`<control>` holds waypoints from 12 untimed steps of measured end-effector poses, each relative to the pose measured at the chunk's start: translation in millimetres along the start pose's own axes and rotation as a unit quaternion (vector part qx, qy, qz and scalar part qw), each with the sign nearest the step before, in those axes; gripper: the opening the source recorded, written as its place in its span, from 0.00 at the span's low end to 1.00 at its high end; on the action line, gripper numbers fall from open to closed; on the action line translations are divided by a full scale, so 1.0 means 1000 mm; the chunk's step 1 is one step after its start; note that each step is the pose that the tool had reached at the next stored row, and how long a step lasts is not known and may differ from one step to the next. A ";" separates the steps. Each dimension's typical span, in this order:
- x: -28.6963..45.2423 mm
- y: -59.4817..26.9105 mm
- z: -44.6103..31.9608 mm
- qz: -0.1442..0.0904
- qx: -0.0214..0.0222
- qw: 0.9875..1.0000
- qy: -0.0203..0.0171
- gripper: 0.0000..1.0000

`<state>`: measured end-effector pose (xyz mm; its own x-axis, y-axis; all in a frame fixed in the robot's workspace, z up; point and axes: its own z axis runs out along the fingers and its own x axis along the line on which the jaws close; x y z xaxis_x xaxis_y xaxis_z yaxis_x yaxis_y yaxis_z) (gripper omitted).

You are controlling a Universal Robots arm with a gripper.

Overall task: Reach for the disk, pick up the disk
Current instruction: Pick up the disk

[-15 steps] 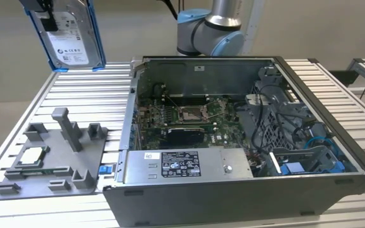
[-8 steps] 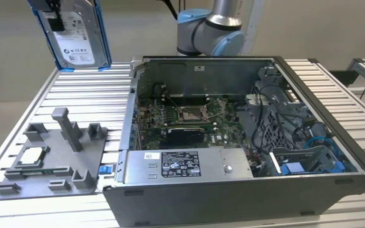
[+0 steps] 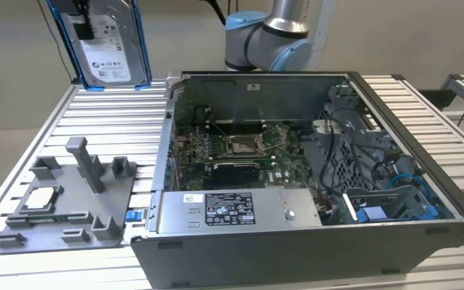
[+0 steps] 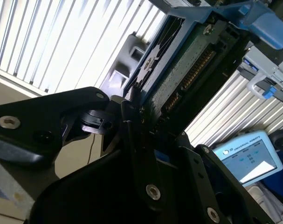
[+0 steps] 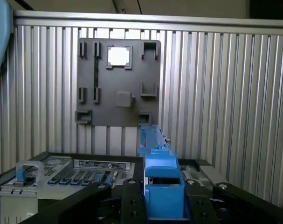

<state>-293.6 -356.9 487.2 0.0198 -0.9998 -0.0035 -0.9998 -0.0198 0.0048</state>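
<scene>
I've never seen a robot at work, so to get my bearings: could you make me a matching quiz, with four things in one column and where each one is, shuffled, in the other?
Things
1. disk
2. small silver chip
3. long grey box with stickers
4. grey plate

Places
A. flat on the slatted table, to the exterior view's left of the computer case
B. inside the open computer case
C. clamped in the tool, held up clear of the table
D. seated on the grey plate

Pairs: 1-C, 2-D, 3-B, 4-A
</scene>
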 end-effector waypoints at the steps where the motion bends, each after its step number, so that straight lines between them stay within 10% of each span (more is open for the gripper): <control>1: 0.0000 -0.0020 0.0000 0.000 0.000 1.000 0.000 0.00; 12: 0.0005 -0.0255 -0.0002 0.000 0.000 1.000 0.000 0.00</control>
<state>-268.1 -356.8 487.3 0.0198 -0.9998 -0.0035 -0.9998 -0.0198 0.0048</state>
